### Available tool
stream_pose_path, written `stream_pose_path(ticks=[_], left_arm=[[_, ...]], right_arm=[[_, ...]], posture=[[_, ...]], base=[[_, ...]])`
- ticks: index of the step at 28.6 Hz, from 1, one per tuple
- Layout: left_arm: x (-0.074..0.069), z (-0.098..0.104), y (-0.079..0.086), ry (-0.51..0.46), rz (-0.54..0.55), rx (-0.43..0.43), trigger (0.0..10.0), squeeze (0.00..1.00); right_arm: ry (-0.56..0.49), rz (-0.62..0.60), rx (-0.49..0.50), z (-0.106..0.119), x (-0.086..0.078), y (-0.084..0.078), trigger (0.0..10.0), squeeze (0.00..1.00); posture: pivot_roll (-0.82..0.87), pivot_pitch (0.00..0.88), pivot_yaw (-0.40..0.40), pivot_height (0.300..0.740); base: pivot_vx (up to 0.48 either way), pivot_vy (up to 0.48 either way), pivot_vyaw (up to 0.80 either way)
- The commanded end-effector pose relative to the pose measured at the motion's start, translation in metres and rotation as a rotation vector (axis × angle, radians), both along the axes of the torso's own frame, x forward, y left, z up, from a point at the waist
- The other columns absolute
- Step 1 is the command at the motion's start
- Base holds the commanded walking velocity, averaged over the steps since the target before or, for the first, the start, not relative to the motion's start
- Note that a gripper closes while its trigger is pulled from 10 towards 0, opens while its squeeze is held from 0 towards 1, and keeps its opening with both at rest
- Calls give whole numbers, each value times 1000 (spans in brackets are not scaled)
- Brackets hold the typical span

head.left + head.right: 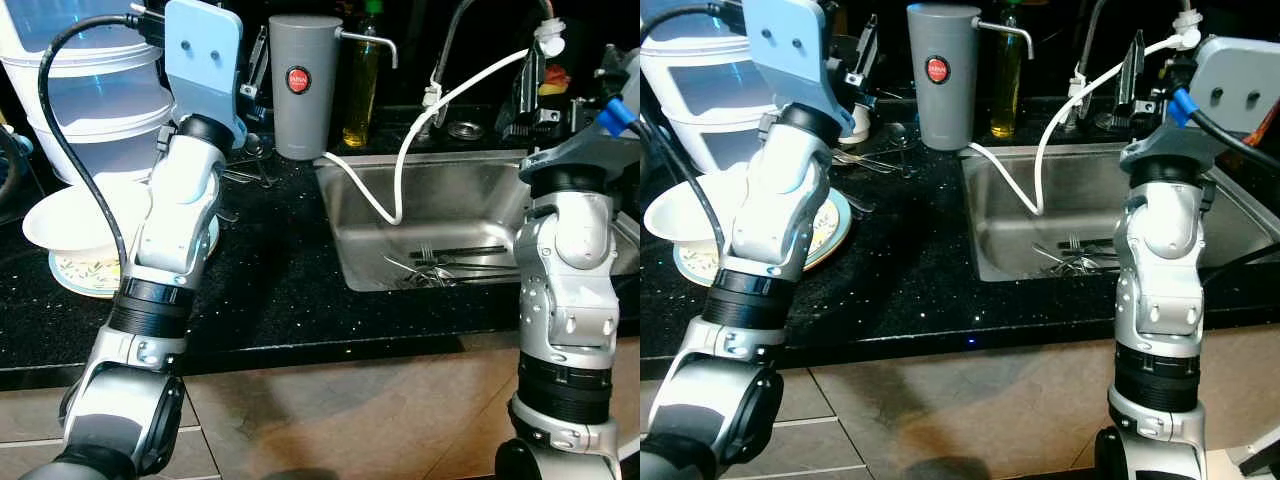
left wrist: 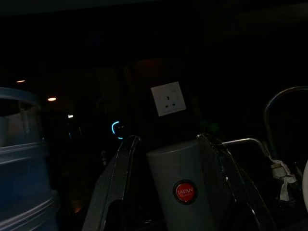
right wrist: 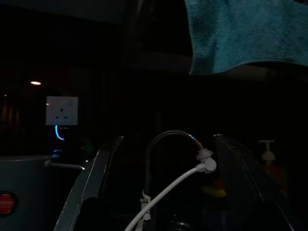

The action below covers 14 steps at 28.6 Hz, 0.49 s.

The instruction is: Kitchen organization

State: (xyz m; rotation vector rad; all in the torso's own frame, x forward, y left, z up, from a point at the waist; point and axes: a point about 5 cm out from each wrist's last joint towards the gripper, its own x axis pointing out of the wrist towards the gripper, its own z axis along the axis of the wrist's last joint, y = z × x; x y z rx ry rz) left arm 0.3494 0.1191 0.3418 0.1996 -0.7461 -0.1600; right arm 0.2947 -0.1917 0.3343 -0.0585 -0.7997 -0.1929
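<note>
Forks (image 1: 440, 265) lie in the steel sink (image 1: 480, 190), below both raised grippers (image 2: 168, 192) (image 3: 163, 192), fingers apart.

Silver jointed arms (image 1: 180, 215), black cables (image 1: 70, 130), blue wrist plates (image 1: 203, 55).

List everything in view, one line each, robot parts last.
grey canister: one, grey with red round badge, on the counter left of the sink
oil bottle: one, yellowish, behind the canister's spout
white tubs: stacked, translucent white, far left of the counter
white bowl: one, white, on a patterned plate
patterned plate: one, pale with green rim, on the counter
sink: one, steel, right half of the counter
cutlery: several pieces, metal, in the sink
white hose: one, white, from the tap to the canister's base
teal cloth: one, teal, hanging above
left gripper: open, raised near the canister
right gripper: open, raised near the tap
</note>
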Motion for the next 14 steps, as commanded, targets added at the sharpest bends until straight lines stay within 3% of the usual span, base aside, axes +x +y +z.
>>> stream_pose_path(ticks=[1, 14], left_arm=[[1, -2, 2, 0, 10, -3, 10000, 0], [1, -2, 2, -5, 10, -1, 10000, 0]], right_arm=[[8, -4, 11, -3, 0, -1, 10000, 0], [7, -3, 13, -2, 0, -1, 10000, 0]], posture=[[-15, 0, 16, 740], [-15, 0, 16, 740]], base=[[480, 0, 0], [480, 0, 0]])
